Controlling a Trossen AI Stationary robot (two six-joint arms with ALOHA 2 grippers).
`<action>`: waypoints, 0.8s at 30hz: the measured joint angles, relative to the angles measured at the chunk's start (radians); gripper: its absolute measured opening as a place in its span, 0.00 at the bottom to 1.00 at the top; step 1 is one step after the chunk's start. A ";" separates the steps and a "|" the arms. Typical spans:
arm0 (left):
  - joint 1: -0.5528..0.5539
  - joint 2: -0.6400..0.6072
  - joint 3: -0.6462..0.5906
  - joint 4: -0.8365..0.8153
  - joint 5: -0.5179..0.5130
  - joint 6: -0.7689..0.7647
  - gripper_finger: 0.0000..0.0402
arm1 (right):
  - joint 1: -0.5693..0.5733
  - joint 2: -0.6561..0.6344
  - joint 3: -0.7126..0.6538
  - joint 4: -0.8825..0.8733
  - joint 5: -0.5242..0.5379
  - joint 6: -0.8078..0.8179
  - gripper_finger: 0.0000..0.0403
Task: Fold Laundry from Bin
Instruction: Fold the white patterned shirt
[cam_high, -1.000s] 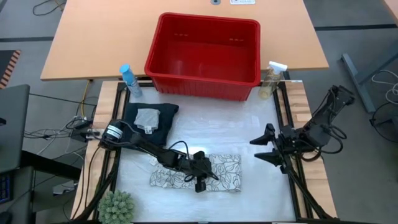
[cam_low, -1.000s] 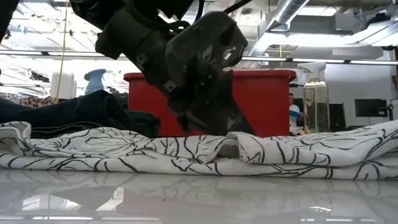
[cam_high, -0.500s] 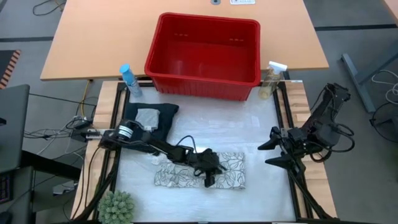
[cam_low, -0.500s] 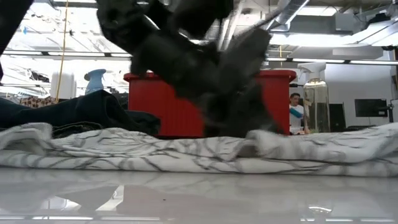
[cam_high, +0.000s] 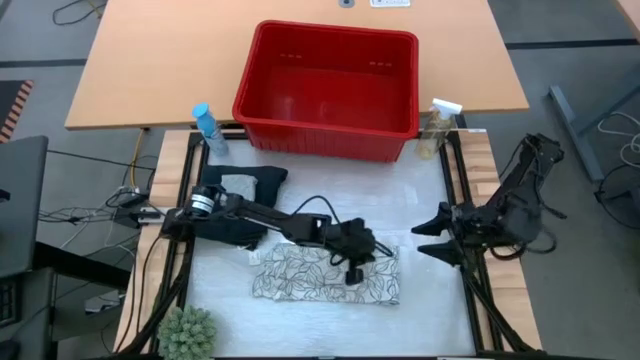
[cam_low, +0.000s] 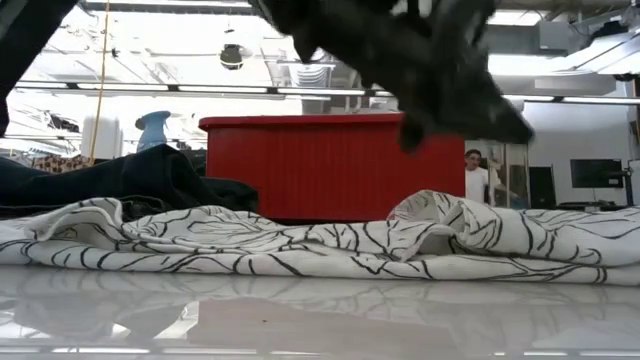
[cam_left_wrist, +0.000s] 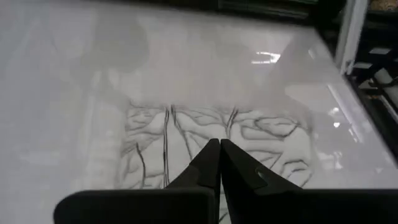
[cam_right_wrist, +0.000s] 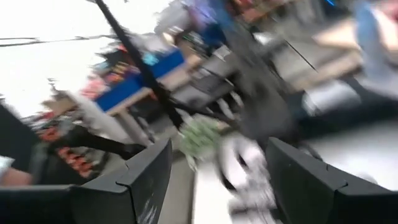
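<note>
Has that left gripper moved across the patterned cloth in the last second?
Yes. The left gripper has slid toward the right, from below the red bin's middle to below its right side.

leaf-print cloth (cam_high: 325, 277) rumpled flat on table front; dark trousers (cam_high: 240, 200) with grey cloth (cam_high: 237, 187) atop; red bin (cam_high: 330, 90) behind.

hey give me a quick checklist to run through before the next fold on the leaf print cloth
1. Left pincer shut, over the cloth's right part: ok.
2. Cloth held by the left pincer: no; its fingers meet with nothing seen between them.
3. Leaf cloth flat: not ok, a raised fold shows in the low view.
4. Right pincer open, beside the table's right edge, off the cloth: ok.
5. Bin empty: ok.
6. Trousers with grey cloth on top, set aside: ok.
</note>
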 joint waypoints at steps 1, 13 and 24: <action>0.003 -0.021 0.004 -0.040 -0.006 0.016 0.00 | 0.000 0.000 0.000 -0.057 0.021 0.065 0.71; -0.117 -0.133 -0.095 -0.175 0.023 0.019 0.00 | 0.067 0.124 -0.001 -0.415 0.151 0.615 0.71; -0.159 -0.126 -0.224 0.011 -0.218 -0.052 0.00 | 0.133 0.245 -0.001 -0.406 0.253 0.754 0.71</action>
